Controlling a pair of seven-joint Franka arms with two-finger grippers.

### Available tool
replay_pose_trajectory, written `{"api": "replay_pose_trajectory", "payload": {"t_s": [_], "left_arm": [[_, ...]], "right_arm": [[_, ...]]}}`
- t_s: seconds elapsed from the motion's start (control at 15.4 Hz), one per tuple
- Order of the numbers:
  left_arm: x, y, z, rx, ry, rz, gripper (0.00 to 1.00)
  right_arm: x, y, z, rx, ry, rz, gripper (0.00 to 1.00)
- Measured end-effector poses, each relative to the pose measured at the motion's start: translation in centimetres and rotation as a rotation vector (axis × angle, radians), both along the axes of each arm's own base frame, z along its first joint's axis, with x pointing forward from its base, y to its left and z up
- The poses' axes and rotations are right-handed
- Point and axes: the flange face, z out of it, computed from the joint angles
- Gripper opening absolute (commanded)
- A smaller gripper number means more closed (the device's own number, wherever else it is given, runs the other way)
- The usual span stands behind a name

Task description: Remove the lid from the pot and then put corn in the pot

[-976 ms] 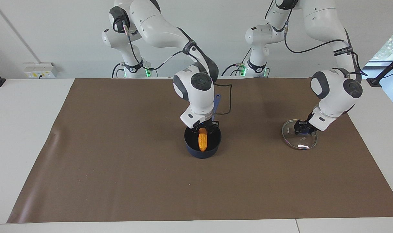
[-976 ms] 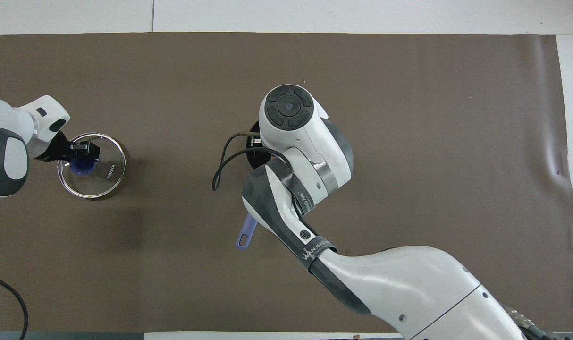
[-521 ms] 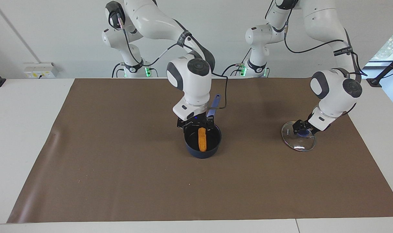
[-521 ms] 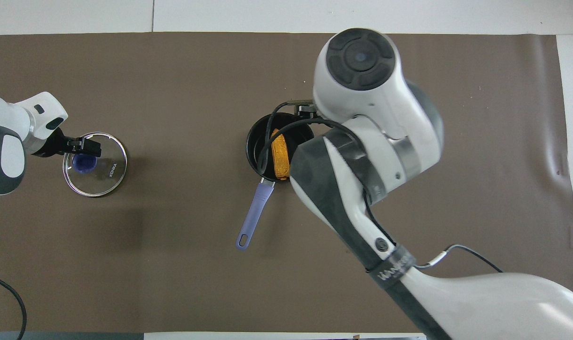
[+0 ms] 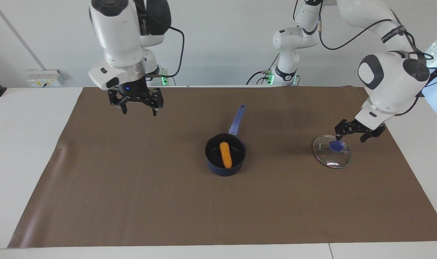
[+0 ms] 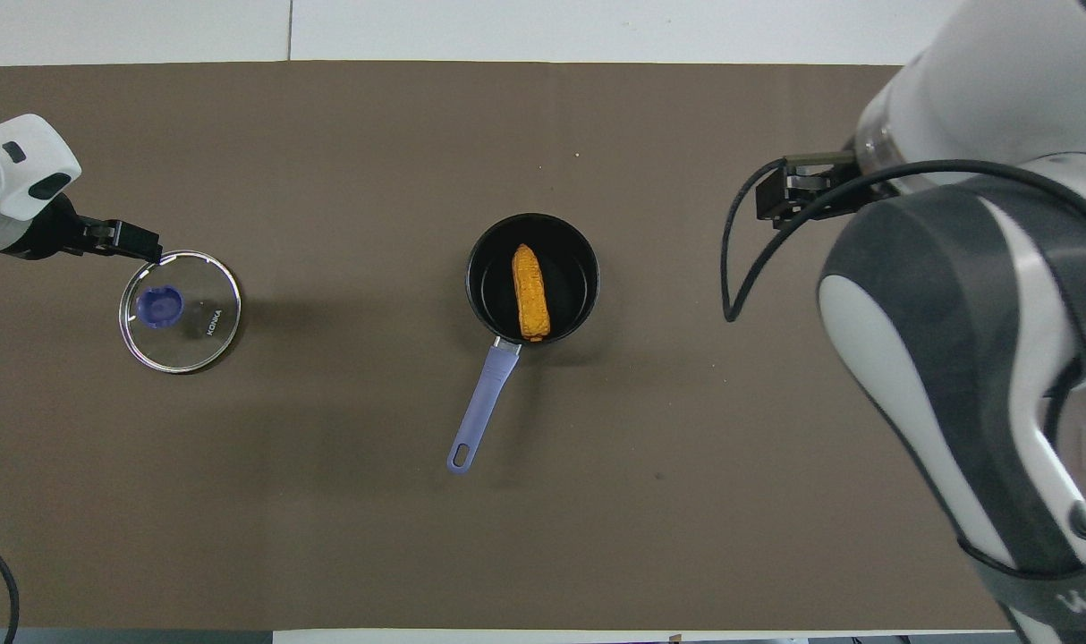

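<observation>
The dark navy pot [image 5: 218, 169] stands mid-mat with its lighter blue handle [image 5: 237, 120] pointing toward the robots. The yellow-orange corn [image 5: 225, 154] lies inside it, also seen in the overhead view [image 6: 530, 292] within the pot's rim [image 6: 473, 277]. The glass lid [image 5: 332, 155] with its blue knob [image 5: 335, 145] lies flat on the mat toward the left arm's end; it also shows in the overhead view [image 6: 194, 335]. My left gripper [image 5: 351, 138] is open and empty, raised high over the lid's edge. My right gripper [image 5: 139, 112] is open and empty, high over the mat toward the right arm's end.
A brown mat [image 5: 132, 201] covers most of the white table [image 5: 20, 144]. In the overhead view the right arm [image 6: 972, 358] hides much of the mat at its end.
My right gripper has let go of the corn in the pot, risen and swung away toward the right arm's end. My left gripper has released the lid's knob and lifted off it.
</observation>
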Motion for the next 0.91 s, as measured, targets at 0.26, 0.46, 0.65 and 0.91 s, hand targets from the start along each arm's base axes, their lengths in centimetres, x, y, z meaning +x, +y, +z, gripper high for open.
{"api": "replay_pose_trajectory", "payload": {"t_s": [0.26,0.46,0.65,0.91], "left_arm": [[-4.7,-1.7,4.8,0.010,0.037,-0.015,1.00],[-5.5,-2.5,3.5,0.006,0.060,0.026,1.00],[-5.2,-2.4,2.5,0.001,0.064,0.048,1.00],[-4.1,-2.6,2.8,0.000,0.051,0.049,1.00]], "right_arm": [[-1.9,-4.1,0.1,0.037,0.002,0.056,1.00],[-2.1,-5.0,0.6,0.089,-0.008,0.029,1.00],[-2.3,-7.5,0.7,0.101,-0.010,-0.012,1.00],[-2.3,-7.5,0.6,0.102,-0.004,-0.012,1.00]]}}
